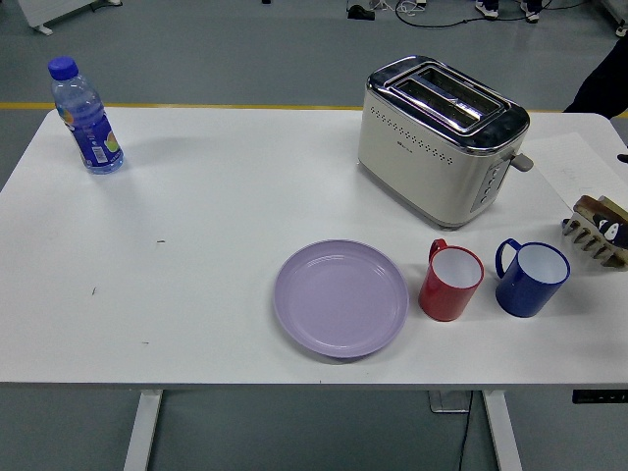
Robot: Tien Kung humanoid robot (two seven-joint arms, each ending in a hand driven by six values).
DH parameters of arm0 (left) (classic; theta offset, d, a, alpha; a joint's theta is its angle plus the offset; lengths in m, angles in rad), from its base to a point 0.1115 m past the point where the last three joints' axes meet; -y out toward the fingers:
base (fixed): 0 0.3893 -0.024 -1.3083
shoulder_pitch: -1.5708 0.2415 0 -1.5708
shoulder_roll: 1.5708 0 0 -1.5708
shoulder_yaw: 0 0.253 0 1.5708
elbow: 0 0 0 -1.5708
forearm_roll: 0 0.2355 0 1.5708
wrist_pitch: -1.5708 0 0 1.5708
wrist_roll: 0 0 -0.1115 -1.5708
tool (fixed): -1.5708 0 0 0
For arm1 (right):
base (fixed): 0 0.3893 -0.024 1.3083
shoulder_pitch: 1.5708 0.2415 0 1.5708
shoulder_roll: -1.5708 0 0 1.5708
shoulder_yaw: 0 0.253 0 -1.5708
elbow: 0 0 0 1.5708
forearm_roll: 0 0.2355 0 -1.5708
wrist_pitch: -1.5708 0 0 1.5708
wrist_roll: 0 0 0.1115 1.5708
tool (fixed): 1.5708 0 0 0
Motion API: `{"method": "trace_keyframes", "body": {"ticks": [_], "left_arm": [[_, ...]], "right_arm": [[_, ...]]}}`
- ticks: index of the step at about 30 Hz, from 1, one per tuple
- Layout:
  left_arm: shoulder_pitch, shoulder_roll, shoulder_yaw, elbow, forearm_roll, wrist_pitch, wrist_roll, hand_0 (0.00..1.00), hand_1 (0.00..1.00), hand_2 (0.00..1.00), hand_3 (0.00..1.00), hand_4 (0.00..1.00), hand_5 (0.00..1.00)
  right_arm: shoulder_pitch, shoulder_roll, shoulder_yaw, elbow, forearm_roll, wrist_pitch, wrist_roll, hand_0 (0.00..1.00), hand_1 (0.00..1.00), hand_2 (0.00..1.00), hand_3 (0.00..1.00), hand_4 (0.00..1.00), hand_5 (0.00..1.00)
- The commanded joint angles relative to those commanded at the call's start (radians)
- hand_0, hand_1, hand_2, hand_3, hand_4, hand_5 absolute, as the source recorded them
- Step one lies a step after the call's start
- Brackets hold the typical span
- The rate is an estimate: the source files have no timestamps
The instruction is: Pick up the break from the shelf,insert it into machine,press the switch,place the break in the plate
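Bread rack cut off at right edge, dark shape on it unclear

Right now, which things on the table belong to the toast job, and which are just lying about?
Job: rack with bread, toaster, its side lever, purple plate.

Lying about: water bottle, red mug, blue mug.

Small black tip of the robot's right hand at the picture's right edge, another dark glossy bit just below it, too little in view to tell shape or detail, person's dark sleeve at upper right
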Motion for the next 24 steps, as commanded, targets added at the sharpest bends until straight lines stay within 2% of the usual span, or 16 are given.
{"method": "trace_keyframes", "body": {"ticks": [4,10,11,16,17,22,23,24], "left_arm": [[0.002,0.000,0.000,0.000,0.005,0.000,0.003,0.694,0.598,0.718,0.679,0.505,0.966],[0.004,-0.001,0.004,0.000,0.006,0.000,0.007,0.694,0.597,0.718,0.678,0.505,0.965],[0.005,-0.001,0.004,0.000,0.006,0.001,0.007,0.694,0.594,0.717,0.678,0.506,0.962],[0.007,-0.001,0.008,0.000,0.002,0.002,0.007,0.694,0.594,0.717,0.678,0.506,0.962],[0.008,-0.001,0.008,0.000,0.001,0.002,0.007,0.694,0.595,0.717,0.678,0.507,0.962],[0.009,-0.001,0.013,0.000,-0.006,0.002,0.006,0.694,0.595,0.717,0.678,0.507,0.962],[0.009,-0.001,0.014,0.000,-0.008,0.003,0.006,0.695,0.594,0.717,0.677,0.508,0.960],[0.008,-0.001,0.015,0.000,-0.009,0.003,0.006,0.695,0.594,0.717,0.677,0.508,0.960]], "right_arm": [[0.021,0.005,-0.027,-0.022,-0.116,0.007,-0.027,0.927,0.820,0.867,0.840,0.821,0.062],[0.061,0.007,-0.060,-0.074,-0.139,0.007,-0.064,0.923,0.806,0.847,0.829,0.822,0.081],[0.068,0.006,-0.064,-0.084,-0.141,0.007,-0.071,0.852,0.750,0.791,0.802,0.821,0.093],[0.109,0.006,-0.087,-0.138,-0.153,0.002,-0.107,0.852,0.750,0.791,0.802,0.821,0.093],[0.116,0.006,-0.090,-0.148,-0.155,0.003,-0.113,0.792,0.693,0.692,0.770,0.817,0.105],[0.160,0.004,-0.111,-0.201,-0.174,0.017,-0.151,0.792,0.693,0.692,0.770,0.817,0.105],[0.171,0.002,-0.117,-0.213,-0.174,0.022,-0.161,0.707,0.613,0.620,0.733,0.820,0.121],[0.176,0.002,-0.119,-0.217,-0.174,0.024,-0.164,0.707,0.613,0.620,0.733,0.820,0.121]]}}
